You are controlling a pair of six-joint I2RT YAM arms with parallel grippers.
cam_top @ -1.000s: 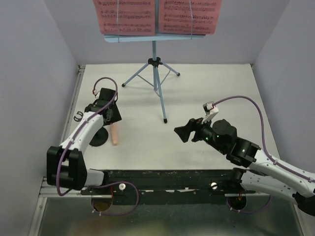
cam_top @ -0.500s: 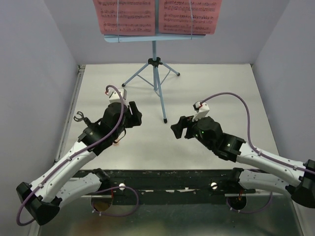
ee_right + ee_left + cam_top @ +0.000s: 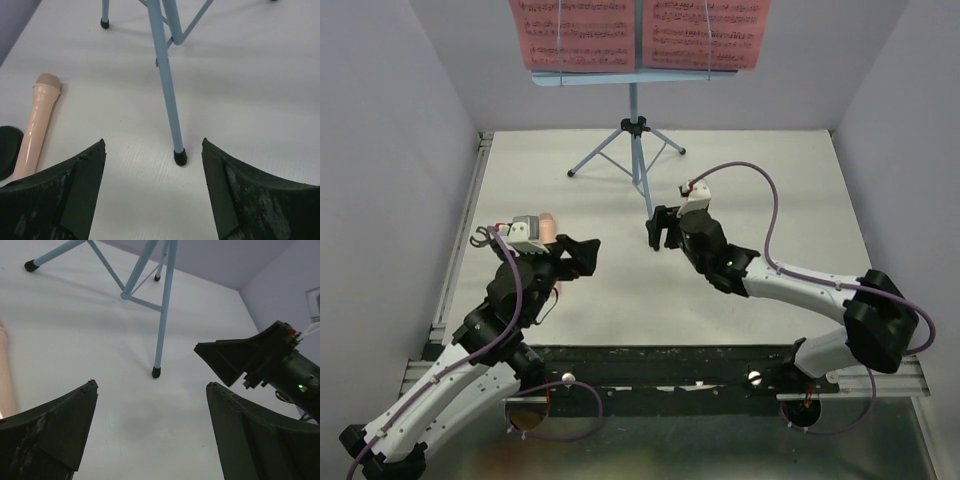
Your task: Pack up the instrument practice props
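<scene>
- Left claw (image 3: pixel 580 254): jaws spread wide, empty, touching nothing. It points right, high over the counter (image 3: pixel 770 180).
- Right claw (image 3: pixel 661 229): also spread and empty, hovering at the stand's (image 3: pixel 634 110) near foot.
- Right wrist view only: foot shows between the fingers, untouched. Mic (image 3: pixel 37 125) lies flat to the left, with the black base (image 3: pixel 6 150) just beside it.
- Overhead only: two pink pages (image 3: pixel 572 32) on the stand's desk, at the back.
- Left arm is bent at the elbow. Right arm is also bent, reaching left.

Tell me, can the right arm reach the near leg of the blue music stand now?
Probably yes. The right gripper is open and faces the near leg; only bare table lies between them.
</scene>
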